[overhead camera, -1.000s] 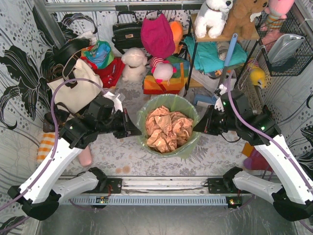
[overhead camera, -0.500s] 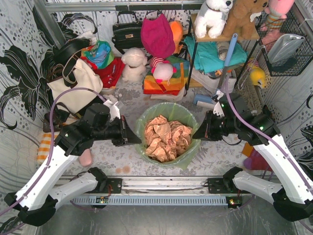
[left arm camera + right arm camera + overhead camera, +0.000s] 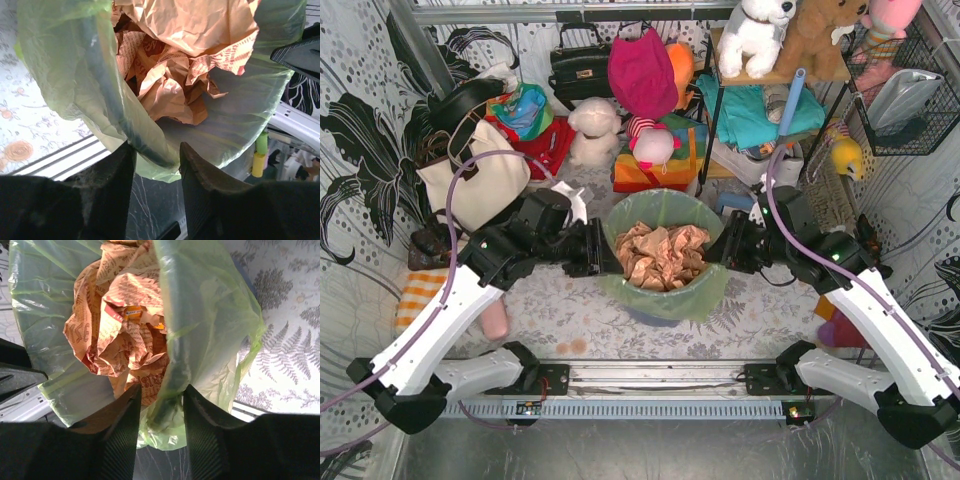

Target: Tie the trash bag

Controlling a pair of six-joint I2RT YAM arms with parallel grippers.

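The trash bag (image 3: 706,297), thin lime-green plastic, stands open at the middle of the floor with crumpled brown paper (image 3: 660,258) inside. My left gripper (image 3: 604,256) is at its left rim and my right gripper (image 3: 721,251) at its right rim. In the left wrist view the left gripper (image 3: 156,155) is open, its jaws on either side of the bag's (image 3: 65,65) plastic-covered rim. In the right wrist view the right gripper (image 3: 161,401) is open too, a bunched fold of the bag (image 3: 200,315) between its jaws. Paper (image 3: 120,325) fills the bag's mouth.
A blue bin (image 3: 660,318) shows under the bag's bottom edge. A cream tote bag (image 3: 475,185) leans at the left. Stuffed toys (image 3: 595,130), a black handbag (image 3: 578,65) and a shelf (image 3: 760,75) crowd the back; a wire basket (image 3: 900,95) hangs at the right.
Both grippers were shut on the bag's rim at either side; they have stayed there and opened, each now straddling the plastic.
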